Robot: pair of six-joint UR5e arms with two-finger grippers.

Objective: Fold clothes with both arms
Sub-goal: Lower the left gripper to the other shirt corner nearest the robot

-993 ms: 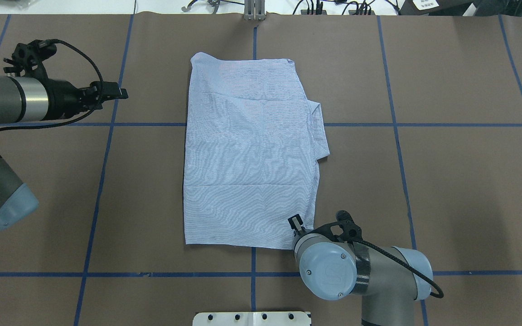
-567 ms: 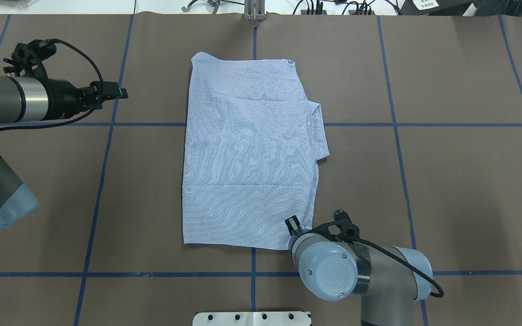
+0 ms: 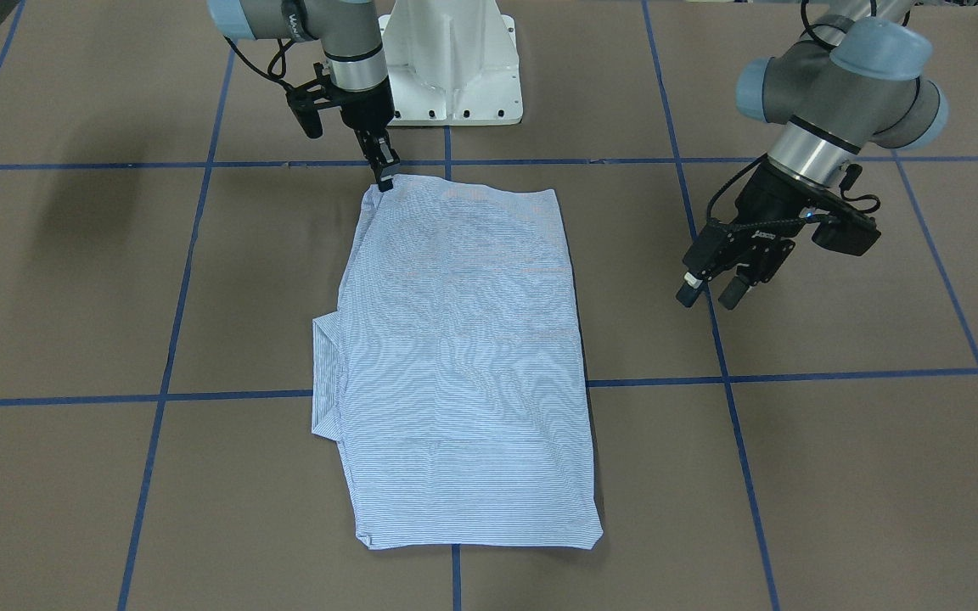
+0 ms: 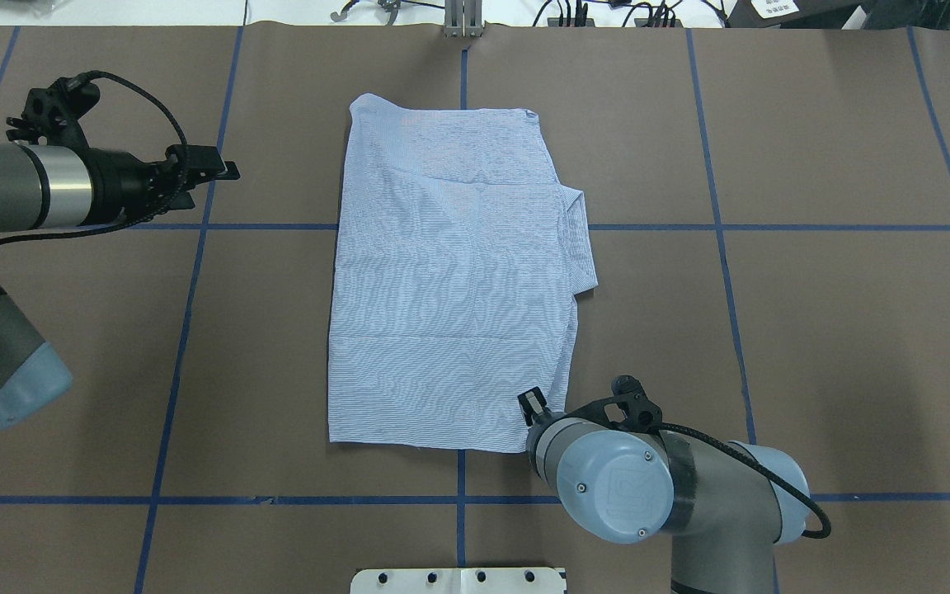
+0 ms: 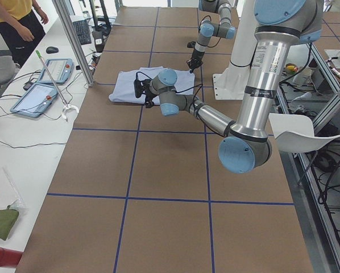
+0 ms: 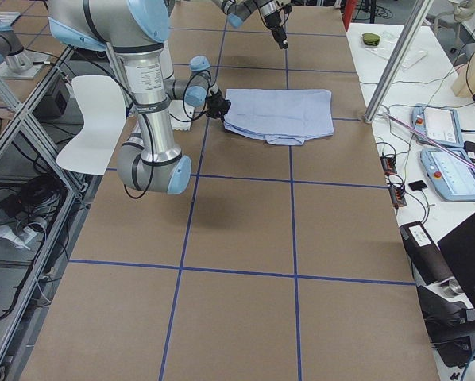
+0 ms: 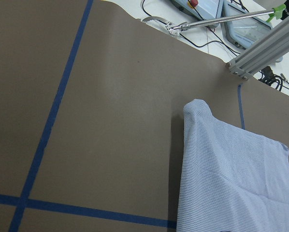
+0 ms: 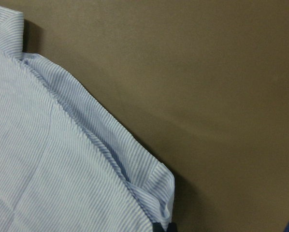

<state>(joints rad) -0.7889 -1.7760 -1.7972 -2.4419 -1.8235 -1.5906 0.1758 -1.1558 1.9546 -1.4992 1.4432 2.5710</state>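
The right gripper point(image 3: 385, 176) is pinched together on one corner of the shirt point(image 3: 463, 365), on the robot's side. The shirt lies folded as a rectangle in the middle of the brown table point(image 3: 837, 475). The left gripper point(image 3: 708, 293) hangs over the table, its fingers apart, well away from the shirt.

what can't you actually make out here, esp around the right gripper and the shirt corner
- How much of the shirt corner the right gripper has pinched: overhead, the right arm covers most of the fingers; the right wrist view cuts them off at its bottom edge; in the front view they hide the cloth between them.
- The shirt's lower layers: covered by its top layer in every view.
- The left gripper: outside the left wrist view's frame.
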